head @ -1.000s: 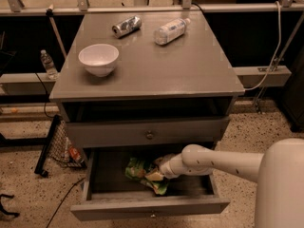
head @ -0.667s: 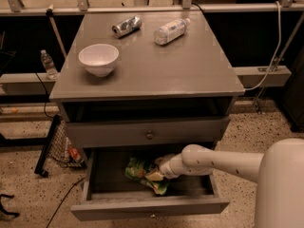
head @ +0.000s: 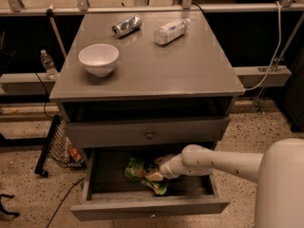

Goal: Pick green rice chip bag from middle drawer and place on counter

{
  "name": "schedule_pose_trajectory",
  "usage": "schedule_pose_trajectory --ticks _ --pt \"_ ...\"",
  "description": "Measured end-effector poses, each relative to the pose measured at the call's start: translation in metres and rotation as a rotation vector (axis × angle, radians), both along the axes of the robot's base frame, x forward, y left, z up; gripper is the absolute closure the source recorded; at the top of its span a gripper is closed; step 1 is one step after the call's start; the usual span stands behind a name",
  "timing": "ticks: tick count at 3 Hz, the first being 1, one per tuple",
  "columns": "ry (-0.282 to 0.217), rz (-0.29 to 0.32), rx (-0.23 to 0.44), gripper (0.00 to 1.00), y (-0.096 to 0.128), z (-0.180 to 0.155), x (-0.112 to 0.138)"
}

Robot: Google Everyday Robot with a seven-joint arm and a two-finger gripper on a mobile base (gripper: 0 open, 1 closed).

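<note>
— Where is the green rice chip bag [head: 139, 170]?
— Crumpled in the open middle drawer [head: 147, 207], with the gripper [head: 159, 175] at its right edge.
— Is it gripped?
— Cannot tell.
— And the worktop [head: 190, 70]?
— It carries a white bowl [head: 99, 58], a can [head: 127, 26] and a clear bottle [head: 171, 31].

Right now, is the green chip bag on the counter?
No, the green chip bag lies in the open middle drawer, with the gripper at it.

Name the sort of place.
Probably a lab or test space: a drawer cabinet on speckled floor, loose cables, a metal rail behind. The gripper is in the middle drawer at the green rice chip bag.
</note>
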State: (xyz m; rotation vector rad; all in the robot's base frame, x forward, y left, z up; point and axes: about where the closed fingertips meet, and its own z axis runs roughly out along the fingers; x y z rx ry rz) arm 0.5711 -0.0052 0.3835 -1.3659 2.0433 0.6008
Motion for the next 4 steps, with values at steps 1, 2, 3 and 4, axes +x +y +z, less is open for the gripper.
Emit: schedule_pose_trajectory --ticks 1,2,3,4 --pt "0.000 0.000 0.000 0.04 0.0000 0.0000 0.0000" --pt "0.002 0.003 -0.003 0.17 0.0019 -0.0007 -0.0011" --pt "0.002 0.003 -0.010 0.39 0.0023 -0.0003 -0.0016" --pt "-0.006 0.000 0.002 0.63 -0.0003 0.0048 -0.0025"
